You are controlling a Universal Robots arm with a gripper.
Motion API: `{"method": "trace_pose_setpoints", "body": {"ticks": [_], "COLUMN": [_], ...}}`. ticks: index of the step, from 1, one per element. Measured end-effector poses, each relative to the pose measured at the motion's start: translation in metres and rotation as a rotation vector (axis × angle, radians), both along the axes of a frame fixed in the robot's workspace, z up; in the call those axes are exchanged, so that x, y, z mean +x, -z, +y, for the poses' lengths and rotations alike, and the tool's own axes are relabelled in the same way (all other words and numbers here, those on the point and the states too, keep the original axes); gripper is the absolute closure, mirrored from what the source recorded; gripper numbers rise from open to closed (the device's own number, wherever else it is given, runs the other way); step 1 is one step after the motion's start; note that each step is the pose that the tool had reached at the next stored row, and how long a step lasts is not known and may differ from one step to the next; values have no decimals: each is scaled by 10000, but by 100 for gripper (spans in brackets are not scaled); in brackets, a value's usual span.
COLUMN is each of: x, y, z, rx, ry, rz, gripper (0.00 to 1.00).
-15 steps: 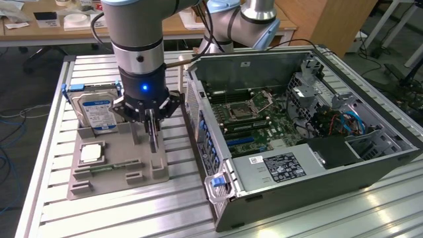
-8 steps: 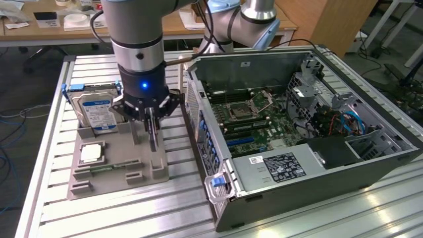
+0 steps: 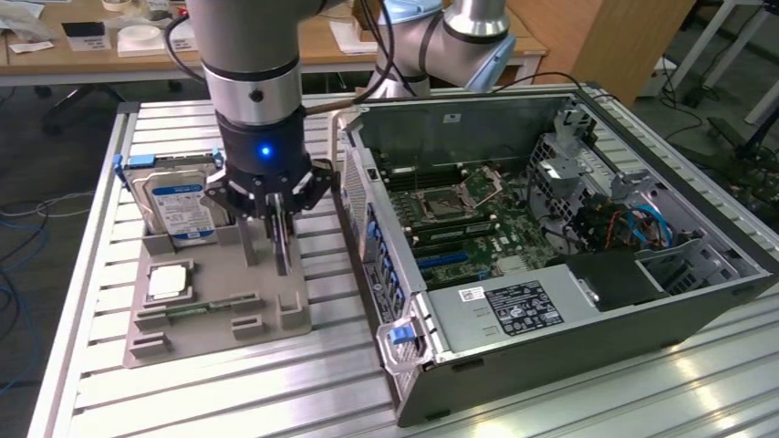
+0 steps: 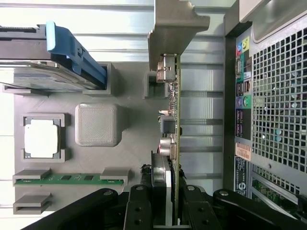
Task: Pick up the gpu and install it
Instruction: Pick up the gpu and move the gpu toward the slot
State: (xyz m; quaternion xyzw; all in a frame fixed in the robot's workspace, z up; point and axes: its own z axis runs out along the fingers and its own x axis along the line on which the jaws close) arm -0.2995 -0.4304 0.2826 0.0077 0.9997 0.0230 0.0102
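Note:
The gpu (image 4: 175,110) shows edge-on in the wrist view: a thin green board with a silver end bracket (image 4: 175,28) and a black cooler on one face. My gripper (image 4: 168,213) is shut on it, one black finger (image 4: 139,211) on each face. In the exterior view the gripper (image 3: 280,212) hangs over the grey holder tray (image 3: 207,338) at the exterior view's left. The gpu (image 3: 283,245) stands upright below it, just above or at its slot in the tray; I cannot tell which.
On the tray are a hard drive (image 3: 177,205) in a blue caddy, a processor (image 3: 168,281) and a memory stick (image 3: 201,308). The open computer case (image 3: 681,301) lies to the exterior view's right, with its motherboard (image 3: 457,210) exposed. Its perforated rear wall (image 4: 278,96) stands close beside the gpu.

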Motion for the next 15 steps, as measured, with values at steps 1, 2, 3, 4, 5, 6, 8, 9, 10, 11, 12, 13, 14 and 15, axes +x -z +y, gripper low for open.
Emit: {"method": "trace_pose_setpoints", "body": {"ticks": [1, 2, 3, 4, 5, 6, 8, 9, 10, 11, 12, 13, 14, 15], "x": [0, 0, 0, 0, 0, 0, 0, 0, 0, 0, 0, 0, 0, 0], "y": [-11, -21, -30, -40, -49, -58, -73, -80, -86, -94, -101, -109, -116, -122], "z": [0, 0, 0, 0, 0, 0, 0, 0, 0, 0, 0, 0, 0, 0], "rx": [0, 0, 0, -1, 0, -1, 0, 0, 0, 0, 0, 0, 0, 0], "ry": [0, 0, 0, 0, 0, 0, 0, 0, 0, 0, 0, 0, 0, 0], "rz": [0, -1, 0, 0, -1, 0, 0, 0, -1, 0, 0, 0, -1, 0], "gripper": [72, 72, 72, 72, 72, 72, 72, 72, 72, 72, 72, 72, 72, 72]}}
